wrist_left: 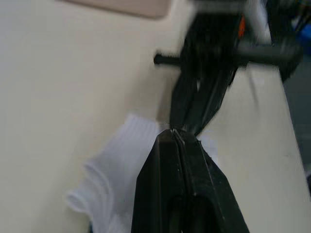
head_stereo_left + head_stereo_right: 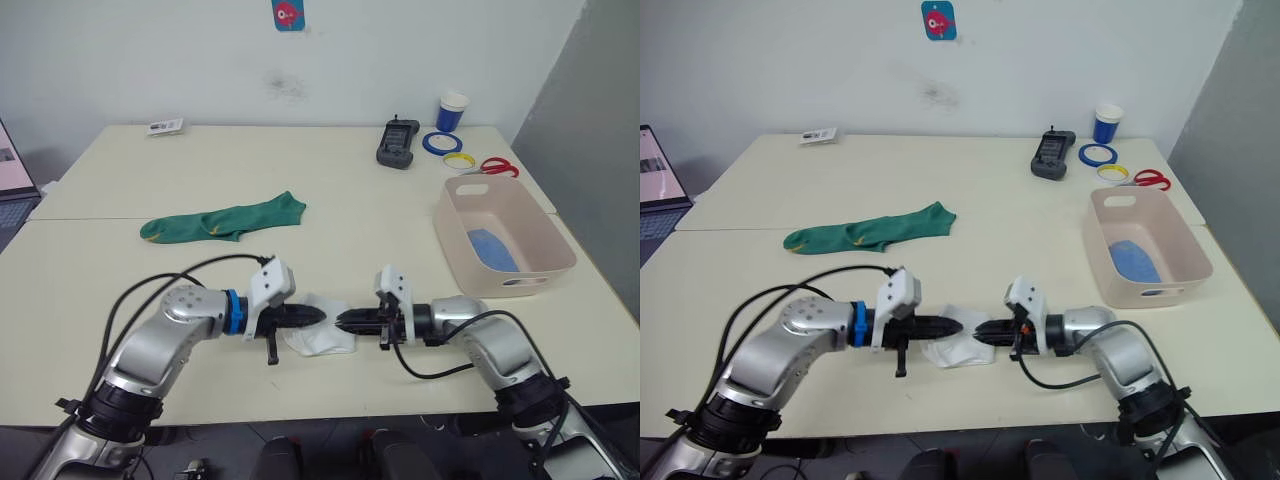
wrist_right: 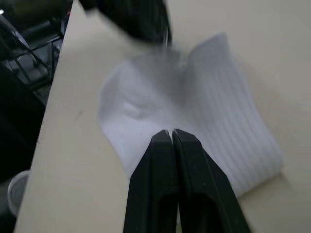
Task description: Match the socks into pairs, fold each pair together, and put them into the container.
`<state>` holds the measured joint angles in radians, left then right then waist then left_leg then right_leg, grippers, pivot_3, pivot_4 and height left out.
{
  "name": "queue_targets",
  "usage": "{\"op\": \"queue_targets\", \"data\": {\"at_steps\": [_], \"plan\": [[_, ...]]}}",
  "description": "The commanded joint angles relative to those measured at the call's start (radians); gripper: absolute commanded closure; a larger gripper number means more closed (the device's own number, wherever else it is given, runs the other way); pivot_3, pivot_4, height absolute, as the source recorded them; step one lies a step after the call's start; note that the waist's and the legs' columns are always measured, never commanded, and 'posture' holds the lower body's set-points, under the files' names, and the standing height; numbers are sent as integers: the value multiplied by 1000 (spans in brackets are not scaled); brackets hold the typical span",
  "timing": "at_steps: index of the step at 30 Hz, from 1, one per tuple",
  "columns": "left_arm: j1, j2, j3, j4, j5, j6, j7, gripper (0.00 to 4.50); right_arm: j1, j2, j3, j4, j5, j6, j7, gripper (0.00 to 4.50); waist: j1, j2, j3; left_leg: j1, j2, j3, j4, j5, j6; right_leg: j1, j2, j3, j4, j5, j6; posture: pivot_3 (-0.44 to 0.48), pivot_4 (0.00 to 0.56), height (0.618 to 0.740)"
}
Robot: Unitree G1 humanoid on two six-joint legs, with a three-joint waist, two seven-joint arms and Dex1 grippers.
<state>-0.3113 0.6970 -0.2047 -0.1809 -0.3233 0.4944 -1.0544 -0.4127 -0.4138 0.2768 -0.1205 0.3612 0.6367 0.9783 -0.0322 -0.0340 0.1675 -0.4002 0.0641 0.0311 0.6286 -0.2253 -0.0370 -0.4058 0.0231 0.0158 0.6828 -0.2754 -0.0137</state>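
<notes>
Both pincers met tip to tip over the white socks (image 2: 322,338) at 6 o'clock on the table (image 2: 340,200). Left pincer (image 2: 318,317) closed, nothing visibly gripped; right pincer (image 2: 343,321) likewise. Green socks (image 2: 222,221) lay at 10 o'clock. Blue sock (image 2: 492,249) sat inside the container (image 2: 540,236) at 3 o'clock.

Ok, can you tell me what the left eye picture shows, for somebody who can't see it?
Two robot grippers, left gripper and right gripper, meet tip to tip over folded white socks at the table's near edge. Farther back lie green socks; to the right, a pink container holds something blue.
</notes>
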Motion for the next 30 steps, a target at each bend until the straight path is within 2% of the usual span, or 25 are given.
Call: {"op": "queue_targets", "data": {"at_steps": [1, 6, 9, 14, 17, 26, 30], "plan": [[14, 4, -15, 81, 82, -119, 12, 4500, -2, -18, -75, -104, 108, 150, -24, 2811, 1, 0, 0, 0, 0, 0, 0, 0, 0, 0, 0, -1, 0, 0, 0, 0, 150, 740], [51, 20, -20, 174, 135, -203, -2, 4500, -27, -25, -138, -179, 213, 483, -143, 1041, 1, 0, 0, 0, 1, 0, -1, 0, 0, 0, 0, -1, 0, 0, -1, 0, 150, 740], [71, 22, -22, 182, 136, -218, -6, 4500, -51, 57, -187, -145, 230, 644, -270, 27, -2, 0, -1, 1, 1, 0, -1, 0, 0, 0, -1, 1, 0, 0, -1, 0, 150, 740], [90, 24, -23, 165, 132, -208, -10, 4500, -112, 212, -315, -50, 247, 877, -402, 27, -3, 1, -1, 1, 1, 1, -1, 0, 0, 0, 0, 0, 1, 0, -1, 0, 150, 740], [96, 26, -20, 156, 131, -202, -10, 4500, -144, 260, -362, 10, 242, 969, -438, 27, -3, 1, -1, 1, 1, 1, -1, 0, 0, 0, 0, 1, 0, 0, -1, 0, 150, 740], [103, 29, -15, 156, 134, -213, -15, 4500, -160, 416, -399, 125, 319, 978, -538, 27, -19, 2, -6, 2, 2, 1, -3, 0, 1, 0, 2, 0, 0, 0, -1, 0, 150, 740], [107, 28, -14, 155, 138, -221, -14, 4500, -174, 508, -442, 160, 288, 972, -586, 27, -22, 3, -7, 2, 2, 0, -3, 0, 1, 0, 2, 0, 1, 0, -1, 0, 150, 740]]}}
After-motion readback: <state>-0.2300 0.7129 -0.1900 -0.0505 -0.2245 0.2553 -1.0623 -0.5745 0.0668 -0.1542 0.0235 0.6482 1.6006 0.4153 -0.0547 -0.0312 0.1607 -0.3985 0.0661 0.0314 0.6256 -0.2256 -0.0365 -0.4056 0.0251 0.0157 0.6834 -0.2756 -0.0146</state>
